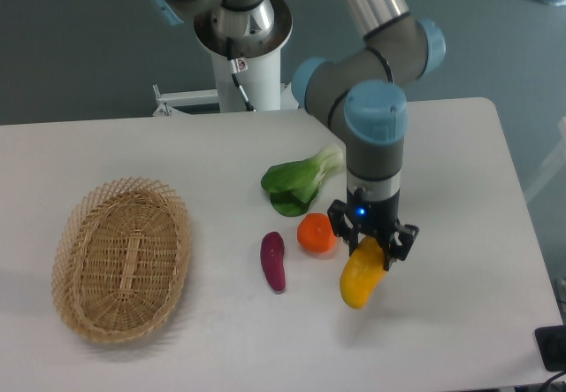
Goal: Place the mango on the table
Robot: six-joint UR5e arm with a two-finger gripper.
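Note:
The mango [360,277] is yellow shading to orange and lies tilted at the right middle of the white table [460,233]. My gripper [371,243] points straight down over its upper end, with the fingers on either side of it. The jaws appear closed on the mango. Its lower end is at or just above the tabletop; I cannot tell if it touches.
A round orange fruit [317,233] sits just left of the gripper. A dark purple eggplant [273,260] lies further left. A green leafy vegetable [299,182] lies behind them. An oval wicker basket [122,257] stands at the left.

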